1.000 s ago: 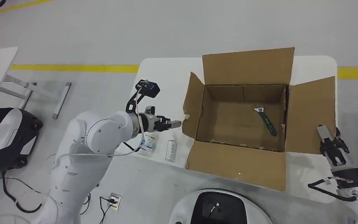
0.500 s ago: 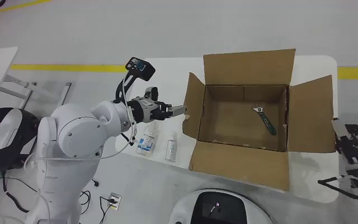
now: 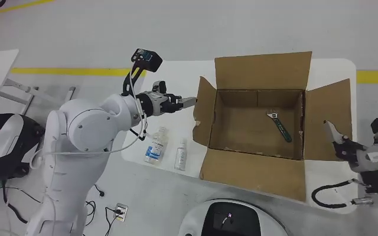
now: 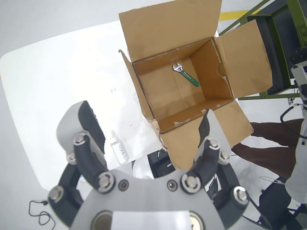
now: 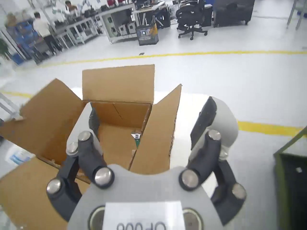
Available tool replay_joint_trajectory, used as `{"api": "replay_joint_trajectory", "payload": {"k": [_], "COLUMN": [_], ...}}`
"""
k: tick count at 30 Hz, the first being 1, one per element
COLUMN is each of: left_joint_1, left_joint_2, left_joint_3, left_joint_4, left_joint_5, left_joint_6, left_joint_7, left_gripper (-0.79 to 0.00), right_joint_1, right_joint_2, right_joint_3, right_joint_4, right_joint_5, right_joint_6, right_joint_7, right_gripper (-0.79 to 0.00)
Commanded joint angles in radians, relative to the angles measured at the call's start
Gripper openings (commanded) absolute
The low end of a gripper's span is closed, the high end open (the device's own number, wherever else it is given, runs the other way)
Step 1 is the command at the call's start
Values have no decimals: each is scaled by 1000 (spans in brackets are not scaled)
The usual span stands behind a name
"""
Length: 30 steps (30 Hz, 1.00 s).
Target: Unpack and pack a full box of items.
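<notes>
An open cardboard box [image 3: 263, 69] stands on the white table [image 3: 171, 76], all flaps folded out. On its floor lies a green-handled wrench [image 3: 280, 127], also plain in the left wrist view as the wrench [image 4: 185, 74] and half hidden behind a flap in the right wrist view [image 5: 136, 138]. My left gripper [image 3: 188, 101] hangs open and empty above the table, just outside the box's left flap; the left gripper [image 4: 148, 123] frames the box [image 4: 182, 82]. My right gripper [image 3: 332, 134] is open and empty by the right flap; the right gripper [image 5: 150, 120] faces the box [image 5: 120, 111].
Two bottles lie on the table left of the box: a larger clear one [image 3: 155, 144] and a small white one [image 3: 181, 154], the latter also showing as the bottle [image 4: 118, 147]. A green metal rack [image 4: 275, 25] stands beyond the table's right end.
My left gripper has risen from beside the bottles and moved farther back along the box's left flap. My right gripper has swung in from the table's right edge toward the right flap.
</notes>
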Motion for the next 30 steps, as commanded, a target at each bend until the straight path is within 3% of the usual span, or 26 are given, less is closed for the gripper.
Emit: {"api": "replay_joint_trajectory", "payload": {"k": [1, 4, 15, 18, 22, 26, 30], "left_joint_1": [1, 3, 2, 2, 2, 2, 2], "left_joint_2": [3, 5, 6, 6, 6, 6, 6], "left_joint_3": [8, 27, 35, 35, 35, 35, 35], "left_joint_4": [-4, -9, -6, -6, -6, -6, -6], "left_joint_5": [48, 79, 82, 82, 82, 82, 82], "left_joint_6": [-4, 0, 0, 0, 0, 0, 0], "left_joint_7": [14, 20, 22, 22, 22, 22, 22], "left_gripper": [0, 0, 0, 0, 0, 0, 0], "right_joint_1": [32, 61, 64, 82, 157, 318, 509], "right_joint_2": [2, 0, -1, 0, -1, -22, -54], "right_joint_3": [-61, -129, -133, -141, -210, -338, -474], "right_joint_4": [0, 1, 2, 0, 13, 104, 264], "right_joint_5": [-116, -182, -184, -204, -323, -349, -379], "right_joint_6": [-24, -29, -24, -68, -107, -32, 46], "right_joint_7": [47, 93, 95, 55, 133, 345, 477], "right_gripper": [-785, -785, -785, -785, -785, -785, -785]}}
